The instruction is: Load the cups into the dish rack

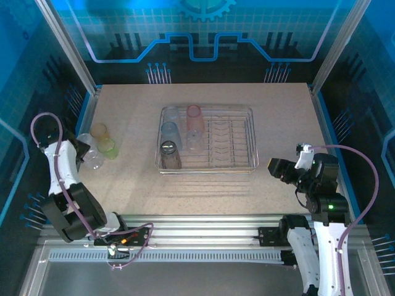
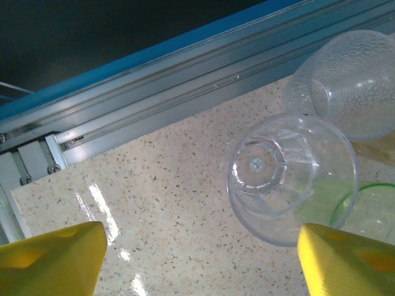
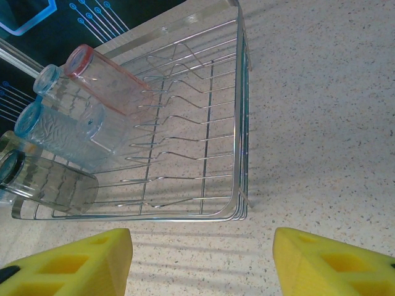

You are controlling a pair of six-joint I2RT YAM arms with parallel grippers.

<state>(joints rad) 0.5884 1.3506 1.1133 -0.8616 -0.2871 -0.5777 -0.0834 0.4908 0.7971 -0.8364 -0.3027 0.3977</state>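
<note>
The silver wire dish rack sits mid-table with several cups at its left end: pink, pale blue, smoky grey and clear. On the table at the left stand an amber cup, a yellow-green cup and clear cups. My left gripper is open right beside them. In the left wrist view a smooth clear cup lies just ahead of my right fingertip, with nothing between the fingers of the left gripper. My right gripper hangs open before the dish rack's near right corner.
An aluminium frame rail runs close behind the left group of cups, along the table's left edge. A textured clear cup and a green rim crowd the smooth one. The rack's right half holds bare prongs.
</note>
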